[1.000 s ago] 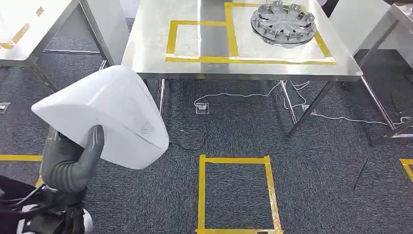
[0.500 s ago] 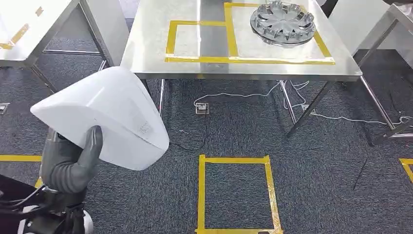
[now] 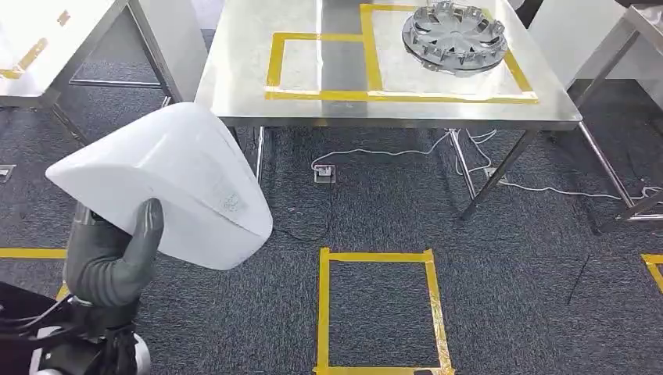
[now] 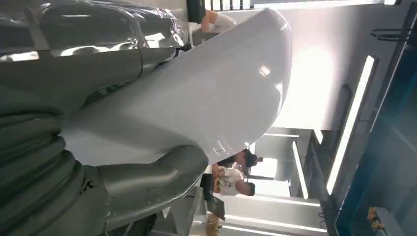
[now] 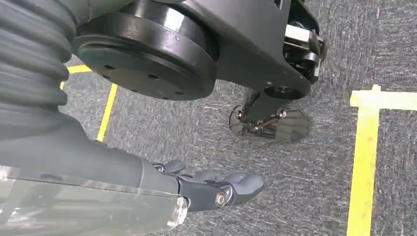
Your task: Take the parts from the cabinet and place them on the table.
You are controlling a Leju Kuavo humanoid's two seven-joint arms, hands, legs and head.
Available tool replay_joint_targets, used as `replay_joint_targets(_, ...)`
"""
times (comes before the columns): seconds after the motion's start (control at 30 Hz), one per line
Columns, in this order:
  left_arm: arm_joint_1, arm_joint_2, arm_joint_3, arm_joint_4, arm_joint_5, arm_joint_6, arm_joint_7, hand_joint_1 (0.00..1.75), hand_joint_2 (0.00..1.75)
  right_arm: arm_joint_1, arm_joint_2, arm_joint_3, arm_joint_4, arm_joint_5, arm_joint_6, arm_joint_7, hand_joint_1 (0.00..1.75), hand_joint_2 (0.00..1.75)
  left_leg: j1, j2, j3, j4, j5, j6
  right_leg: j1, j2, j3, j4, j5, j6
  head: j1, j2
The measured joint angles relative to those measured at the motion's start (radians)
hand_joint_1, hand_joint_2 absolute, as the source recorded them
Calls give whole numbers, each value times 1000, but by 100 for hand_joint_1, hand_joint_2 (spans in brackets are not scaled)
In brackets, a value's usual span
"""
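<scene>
My left hand (image 3: 113,262) holds a big white curved shell part (image 3: 168,183) from below, low at the left of the head view, with the thumb (image 3: 145,230) pressed on its near face. The left wrist view shows the same white part (image 4: 211,98) against the grey thumb (image 4: 147,182). Ahead stands the steel table (image 3: 250,47), marked with two yellow tape squares. The left square (image 3: 320,62) is bare. A silver wheel cover (image 3: 455,35) lies in the right one. My right hand (image 5: 211,189) hangs over the carpet, fingers stretched out, holding nothing.
A yellow tape square (image 3: 379,308) marks the dark carpet in front of the table. White cables (image 3: 375,152) trail under it. Another steel table (image 3: 47,47) stands at the far left, and a further table leg (image 3: 618,51) at the far right. People (image 4: 236,177) stand far off.
The white part and my left hand have drifted a little left. The table and wheel cover stay almost where they were.
</scene>
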Motion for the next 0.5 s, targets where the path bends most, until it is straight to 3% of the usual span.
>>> replay_joint_targets(0.2, 0, 1, 6, 0, 0, -1, -2, 175, 175, 0, 2, 0, 0, 1, 0, -4, 0, 175, -7, -2, 0, 1, 0, 6, -8, 0, 0, -1, 1, 10, 0, 0)
replay_joint_targets(0.3, 0, 1, 10, -1, 0, -2, -2, 175, 175, 0, 3, 0, 0, 0, 0, -4, 0, 175, -13, -2, -1, 0, 1, 15, -13, 0, 1, -7, 3, 20, 0, 0)
replay_joint_targets(0.37, 0, 1, 13, -2, 0, -3, -2, 175, 175, 0, 3, 0, 0, 0, 0, -4, 0, 175, -3, 1, 11, -19, 10, 28, -13, -2, 2, -1, -5, 28, 0, 0)
replay_joint_targets(0.4, -1, 1, 14, -3, 0, -3, -2, 175, 175, 0, 3, 0, 0, 0, 0, -4, 0, 175, -3, 3, 17, -24, 10, 32, -11, -8, -10, 33, -27, 29, 2, 0)
replay_joint_targets(0.47, -1, 2, 14, -3, 0, -3, -2, 175, 175, 0, 3, 0, 0, 0, 0, -4, 0, 175, -4, 6, 22, -25, 7, 36, -12, -14, -91, 198, -102, 30, 6, 0)
replay_joint_targets(0.5, 0, 2, 14, -2, 0, -3, -2, 175, 175, 0, 4, 0, 0, 0, 0, -4, 0, 175, -6, 6, 25, -25, 5, 38, -12, -14, -132, 273, -125, 30, 7, 0)
